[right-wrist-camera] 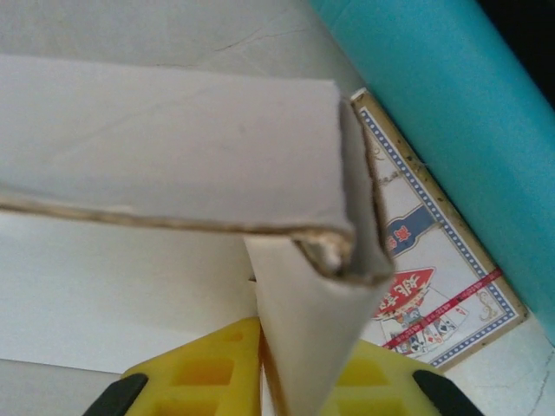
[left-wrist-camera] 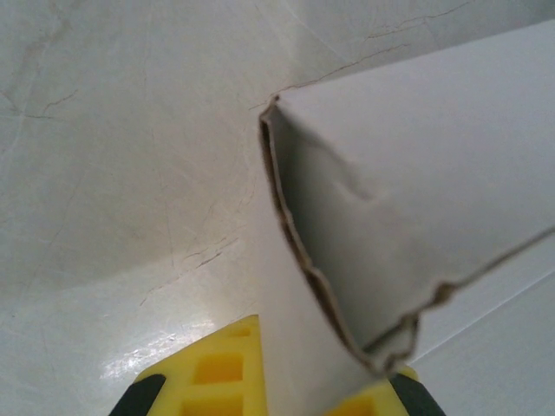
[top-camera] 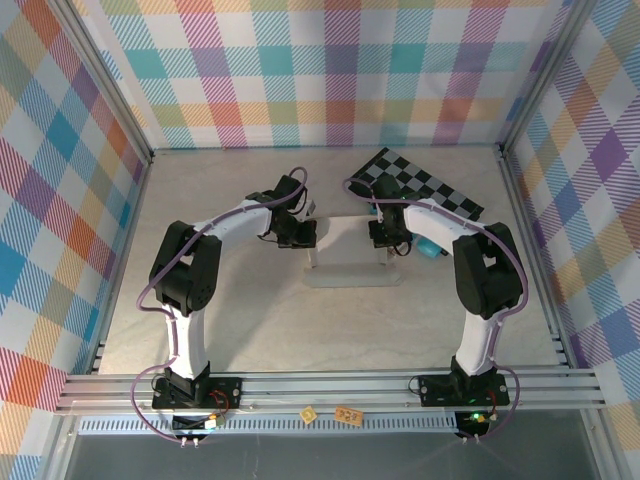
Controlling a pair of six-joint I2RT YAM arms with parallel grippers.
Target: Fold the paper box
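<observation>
The paper box [top-camera: 352,258] lay near the middle of the counter [top-camera: 250,320], its long axis running left to right across the top external view and square to the near rail [top-camera: 330,385]. It was plain white thin card, partly raised: a flat floor panel with side walls stood up along it. The cut edges showed a brown, ragged core in both wrist views. In the left wrist view the left end wall [left-wrist-camera: 416,173] leaned upright with a wavy torn rim and a slight dent in its face. The left gripper [top-camera: 303,238] stood at the box's left end. A white flap filled the gap between its yellow fingers [left-wrist-camera: 217,373], so the jaws were clamped on the paper box. The right gripper [top-camera: 388,243] stood at the right end. In its wrist view a flap ran down between the yellow fingers [right-wrist-camera: 208,373], and those jaws were still closing on the paper box, under a corner where a long wall met a short one. Just beside that right end lay a printed packet [right-wrist-camera: 425,269] with a blue border and red marks, and a teal object [right-wrist-camera: 451,113] lay against its far side. A checkered board [top-camera: 420,185] lay behind the right gripper, close to the box's far right corner. Open counter extended in front of the box toward the rail and to the left of it. The plaid walls [top-camera: 60,200] closed the left, right and far sides, well apart from the box.
</observation>
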